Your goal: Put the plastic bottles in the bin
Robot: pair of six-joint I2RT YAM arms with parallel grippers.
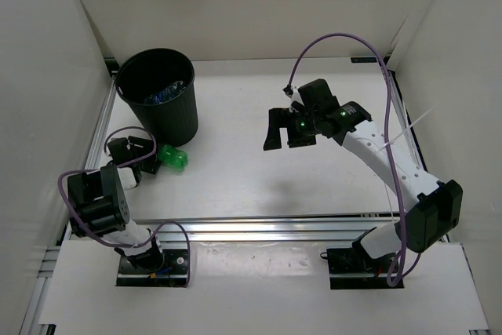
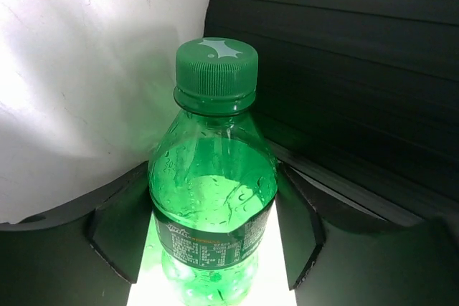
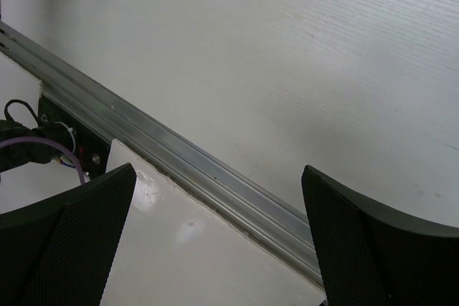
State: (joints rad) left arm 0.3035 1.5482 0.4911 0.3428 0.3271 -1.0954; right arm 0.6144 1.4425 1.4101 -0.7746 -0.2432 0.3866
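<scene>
The white bench (image 1: pixel 251 115) stands between plain white walls (image 1: pixel 259 5). At its far left is the black round bin (image 1: pixel 169 121), and inside it I see clear bottles (image 1: pixel 166 93) with blue labels; how many, I cannot tell. The green bottle (image 1: pixel 174 158) lies on the bench just beside the foot of the bin. My left pincer (image 1: pixel 150 159) holds this bottle by the body, one finger pressed on each side, with the green cap pointing back towards my wrist. My right pincer (image 1: pixel 284 132) is wide apart and grips nothing, hanging above the middle of the bench.
</scene>
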